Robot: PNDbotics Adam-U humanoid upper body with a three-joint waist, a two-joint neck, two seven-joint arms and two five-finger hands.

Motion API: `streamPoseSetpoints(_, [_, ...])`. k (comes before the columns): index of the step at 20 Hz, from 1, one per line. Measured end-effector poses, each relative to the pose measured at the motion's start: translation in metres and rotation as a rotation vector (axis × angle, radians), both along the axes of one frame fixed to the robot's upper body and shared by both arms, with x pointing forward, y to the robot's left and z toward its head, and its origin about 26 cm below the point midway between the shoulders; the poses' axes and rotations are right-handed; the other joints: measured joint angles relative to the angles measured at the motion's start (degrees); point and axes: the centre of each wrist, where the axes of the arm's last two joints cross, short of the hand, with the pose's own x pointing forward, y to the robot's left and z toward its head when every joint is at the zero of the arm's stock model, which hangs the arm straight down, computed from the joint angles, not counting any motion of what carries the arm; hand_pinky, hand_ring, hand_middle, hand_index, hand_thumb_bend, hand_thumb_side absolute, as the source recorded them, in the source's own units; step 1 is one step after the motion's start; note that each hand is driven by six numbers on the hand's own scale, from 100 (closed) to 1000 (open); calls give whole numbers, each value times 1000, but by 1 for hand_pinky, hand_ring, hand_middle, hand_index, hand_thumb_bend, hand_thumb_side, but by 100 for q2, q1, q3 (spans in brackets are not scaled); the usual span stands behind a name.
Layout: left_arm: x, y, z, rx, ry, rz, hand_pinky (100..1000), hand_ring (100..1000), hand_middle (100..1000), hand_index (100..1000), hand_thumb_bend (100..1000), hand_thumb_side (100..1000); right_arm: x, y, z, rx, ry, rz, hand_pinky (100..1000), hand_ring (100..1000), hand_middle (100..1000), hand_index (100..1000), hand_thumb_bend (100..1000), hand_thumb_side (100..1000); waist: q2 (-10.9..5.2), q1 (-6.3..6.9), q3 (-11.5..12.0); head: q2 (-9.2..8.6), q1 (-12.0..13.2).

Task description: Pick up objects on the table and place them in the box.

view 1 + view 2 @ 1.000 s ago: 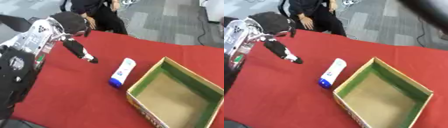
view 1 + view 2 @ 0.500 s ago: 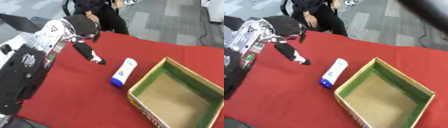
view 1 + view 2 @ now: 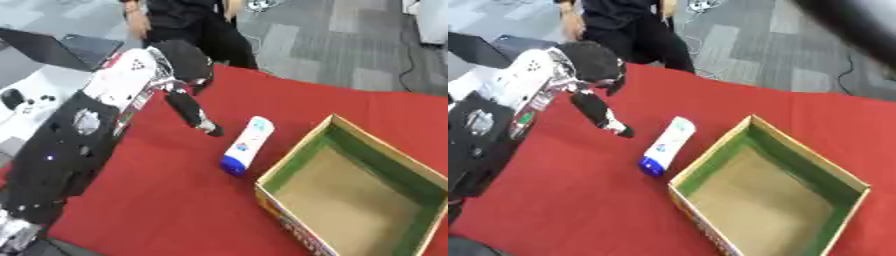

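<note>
Our left hand points half-curled, empty fingers beside the white-and-blue plastic tube lying on the red-clothed surface; likely light, round, prone to roll, so we'd grip mid-body.

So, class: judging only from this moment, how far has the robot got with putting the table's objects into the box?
Nothing looks done: the box shows only its bare bottom. In hand: nothing held; the left hand reaches, fingers half-curled, toward the white and blue tube lying just left of the box, without touching it. Left: grasping the tube and putting it in the box.

box corner cropped, tube print blurred
</note>
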Motion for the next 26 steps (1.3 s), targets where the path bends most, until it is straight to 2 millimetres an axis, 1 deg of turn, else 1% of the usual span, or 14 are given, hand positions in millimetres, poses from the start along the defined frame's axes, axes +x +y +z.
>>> streamPoseSetpoints(4, [1, -5, -6, 8, 12, -10, 168, 691, 617, 535, 542, 1000, 0, 0, 0, 0, 1, 1, 141, 307, 381, 414, 154, 987, 0, 0, -11, 0, 29])
streamPoseSetpoints(9, [0, -2, -17, 7, 41, 0, 141, 666, 608, 533, 519, 1000, 0, 0, 0, 1, 2, 1, 140, 307, 381, 416, 154, 986, 0, 0, -16, 0, 18])
streamPoseSetpoints(15, [-3, -6, -35, -27, 96, 7, 109, 638, 600, 532, 487, 1000, 1, 1, 2, 2, -2, 4, 140, 307, 381, 416, 155, 986, 0, -3, -20, 0, -77])
streamPoseSetpoints(18, [-5, -10, -41, -45, 115, 3, 115, 642, 604, 537, 484, 1000, 1, 1, 2, 4, -2, 4, 140, 307, 381, 415, 155, 987, 0, -6, -20, 0, -78])
streamPoseSetpoints(21, [-9, -14, -45, -61, 124, -6, 142, 659, 630, 562, 477, 1000, 2, 1, 2, 4, -3, 4, 140, 307, 380, 412, 156, 987, 0, -17, -28, 0, -78])
streamPoseSetpoints(22, [-11, -15, -47, -66, 125, -10, 139, 657, 629, 562, 494, 1000, 2, 1, 2, 4, -3, 4, 140, 307, 380, 412, 158, 968, 1, -18, -33, 0, -78])
streamPoseSetpoints(23, [-13, -17, -48, -72, 125, -16, 140, 655, 634, 568, 475, 1000, 2, 1, 2, 4, -3, 4, 140, 307, 380, 412, 156, 987, 1, -18, -34, 0, -78])
streamPoseSetpoints(26, [-17, -22, -51, -90, 128, -28, 143, 656, 639, 574, 475, 1000, 1, 1, 2, 2, -2, 4, 139, 306, 381, 413, 157, 987, 2, -33, -34, 0, -74])
